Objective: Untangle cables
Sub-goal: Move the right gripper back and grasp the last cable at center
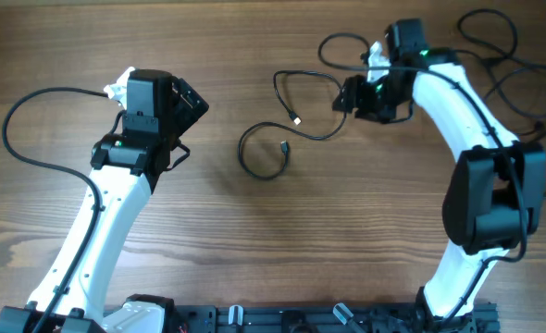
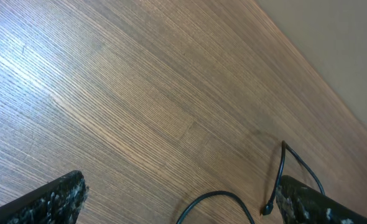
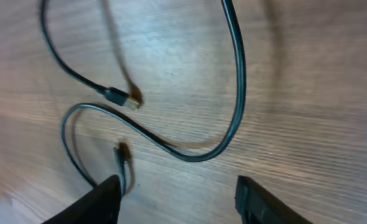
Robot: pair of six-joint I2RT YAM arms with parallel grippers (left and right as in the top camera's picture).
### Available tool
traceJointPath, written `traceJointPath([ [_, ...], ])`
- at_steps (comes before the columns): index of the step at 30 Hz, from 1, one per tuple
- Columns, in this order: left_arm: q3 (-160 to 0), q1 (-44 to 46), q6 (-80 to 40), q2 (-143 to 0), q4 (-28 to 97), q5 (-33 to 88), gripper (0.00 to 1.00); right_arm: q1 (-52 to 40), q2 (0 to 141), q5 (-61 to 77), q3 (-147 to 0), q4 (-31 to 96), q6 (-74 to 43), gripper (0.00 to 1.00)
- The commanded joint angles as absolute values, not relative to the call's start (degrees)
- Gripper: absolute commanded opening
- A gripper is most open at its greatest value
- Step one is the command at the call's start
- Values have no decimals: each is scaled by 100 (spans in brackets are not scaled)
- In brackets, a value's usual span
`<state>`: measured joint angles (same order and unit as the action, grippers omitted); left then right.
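Note:
Thin black cables lie in loose loops on the wooden table. One cable [image 1: 260, 153] forms a small ring at the centre with a plug end at its right. The same cable [image 1: 296, 97] loops on under the right gripper to its other plug end near the middle. My left gripper [image 1: 188, 104] is open and empty, left of the ring. In the left wrist view a cable arc [image 2: 218, 202] and a plug end [image 2: 269, 208] lie between my fingers' line. My right gripper [image 1: 347, 95] is open above the cable [image 3: 236, 93]; plug ends [image 3: 122, 98] show in the right wrist view.
Other black cables lie piled at the table's back right corner. The left arm's wire [image 1: 32, 139] arcs over the table at the left. A pale wall [image 2: 333, 37] shows past the table's far edge.

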<state>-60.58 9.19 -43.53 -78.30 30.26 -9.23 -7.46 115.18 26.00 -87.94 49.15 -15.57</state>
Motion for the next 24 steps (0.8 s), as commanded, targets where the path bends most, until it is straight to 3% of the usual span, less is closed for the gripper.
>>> traceJointPath([
  [1, -6077, 884, -4222, -7769, 3030, -1057, 100, -711, 11594, 2668, -8438, 4692, -1708, 57],
  [18, -6077, 884, -4222, -7769, 3030, -1057, 100, -725, 11596, 3422, -6670, 2086, -2576, 52],
  [24, -6077, 884, -4222, -7769, 3030, -1057, 100, -810, 11596, 3391, -6514, 1647, -3037, 41],
])
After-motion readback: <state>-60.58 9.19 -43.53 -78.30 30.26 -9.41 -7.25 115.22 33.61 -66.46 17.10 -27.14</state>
